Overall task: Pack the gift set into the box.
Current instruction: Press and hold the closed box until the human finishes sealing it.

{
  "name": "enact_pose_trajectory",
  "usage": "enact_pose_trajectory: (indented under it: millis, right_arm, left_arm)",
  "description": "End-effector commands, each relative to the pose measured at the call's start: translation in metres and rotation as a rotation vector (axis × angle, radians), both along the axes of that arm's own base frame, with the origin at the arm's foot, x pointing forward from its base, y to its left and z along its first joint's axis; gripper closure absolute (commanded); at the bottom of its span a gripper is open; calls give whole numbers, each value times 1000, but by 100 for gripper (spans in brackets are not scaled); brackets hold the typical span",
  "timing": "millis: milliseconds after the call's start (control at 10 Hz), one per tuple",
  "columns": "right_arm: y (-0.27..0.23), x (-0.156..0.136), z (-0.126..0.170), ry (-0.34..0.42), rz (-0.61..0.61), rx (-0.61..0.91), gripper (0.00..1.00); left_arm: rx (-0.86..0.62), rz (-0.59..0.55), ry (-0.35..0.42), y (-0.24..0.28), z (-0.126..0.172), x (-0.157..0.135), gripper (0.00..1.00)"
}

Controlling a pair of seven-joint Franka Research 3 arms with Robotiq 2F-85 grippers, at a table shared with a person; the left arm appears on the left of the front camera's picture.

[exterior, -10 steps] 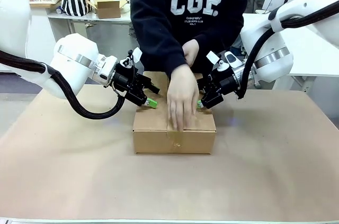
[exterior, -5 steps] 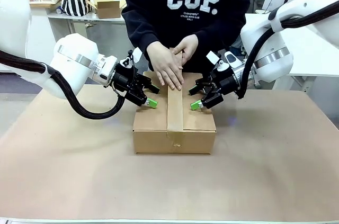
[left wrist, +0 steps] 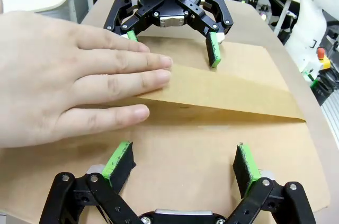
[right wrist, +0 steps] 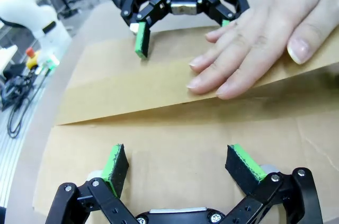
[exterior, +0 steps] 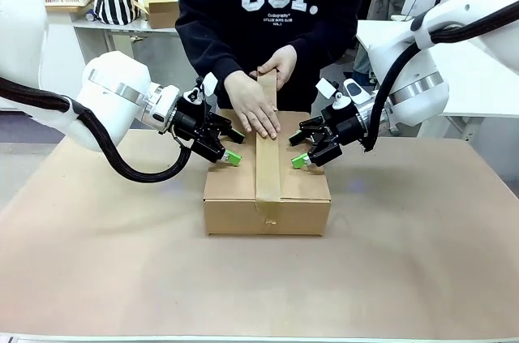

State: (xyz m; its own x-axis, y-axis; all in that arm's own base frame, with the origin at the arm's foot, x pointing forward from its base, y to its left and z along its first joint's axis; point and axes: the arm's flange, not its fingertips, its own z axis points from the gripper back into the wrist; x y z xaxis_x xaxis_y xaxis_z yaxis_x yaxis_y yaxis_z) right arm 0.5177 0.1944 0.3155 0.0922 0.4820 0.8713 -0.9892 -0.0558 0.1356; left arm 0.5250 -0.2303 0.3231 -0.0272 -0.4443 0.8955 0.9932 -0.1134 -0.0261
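The left arm reaches in from the left side with its wrist turned toward the middle, and the left tool [exterior: 230,148] hangs low with its two fingers spread apart, their green pads [left wrist: 118,161] holding nothing. The right arm comes from the right side in a mirrored pose, and the right tool [exterior: 301,147] also has its fingers spread wide and empty, so the two tools face each other. Between them the person's one hand [exterior: 254,108] lies flat, palm down with fingers stretched, and the other hand [exterior: 281,65] is just behind it, raised a little and curled.
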Motion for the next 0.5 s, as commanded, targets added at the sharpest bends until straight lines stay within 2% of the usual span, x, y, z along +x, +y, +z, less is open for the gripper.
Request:
enact_pose_trajectory:
  millis: [0,400]
  right_arm:
    - [-2,-1,-4,1,-7,-8,0]
    - [-2,-1,-4,1,-7,-8,0]
  left_arm:
    - [0,-6,-10,0,-4,-1,0]
    - [0,-6,-10,0,-4,-1,0]
